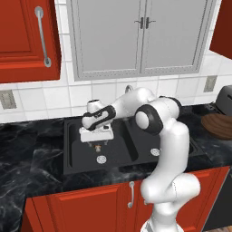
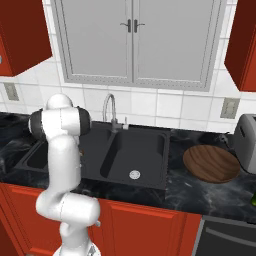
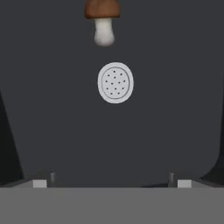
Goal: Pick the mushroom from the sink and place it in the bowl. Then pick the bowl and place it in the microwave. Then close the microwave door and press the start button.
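Still on the first pick: end effector [image 1: 96, 146] hung released over the sink [image 1: 72, 154], mushroom [image 3: 103, 22] lying ahead beyond the drain [image 3: 115, 82]; next needed reaching forward, then descending.

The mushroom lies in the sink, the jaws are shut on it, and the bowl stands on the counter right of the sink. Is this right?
Not quite. The jaws are open and hold nothing: in the hand view the mushroom lies free on the sink floor, beyond the drain. The bowl does stand on the counter right of the sink.
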